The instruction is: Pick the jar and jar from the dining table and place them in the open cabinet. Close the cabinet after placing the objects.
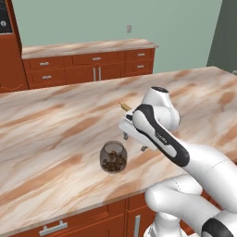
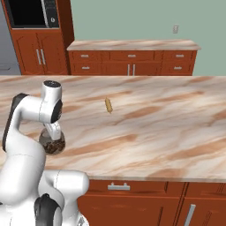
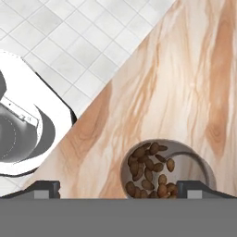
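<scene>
Fingers (image 1: 134, 142) spread wide, released, hovering just above and beside nut jar (image 1: 113, 157), not touching it. Jar stands upright near bench (image 1: 46, 139) front edge; tan stick (image 1: 125, 107) lies apart behind the arm

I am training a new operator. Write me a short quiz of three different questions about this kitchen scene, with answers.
1. True or false: the gripper is shut on the jar.
2. What fills the jar?
A) brown nut-like pieces
B) water
C) nothing
3. What lies on the dining table beyond the arm?

Key:
1. False; it is open, above the jar.
2. A
3. A small tan stick.
</scene>
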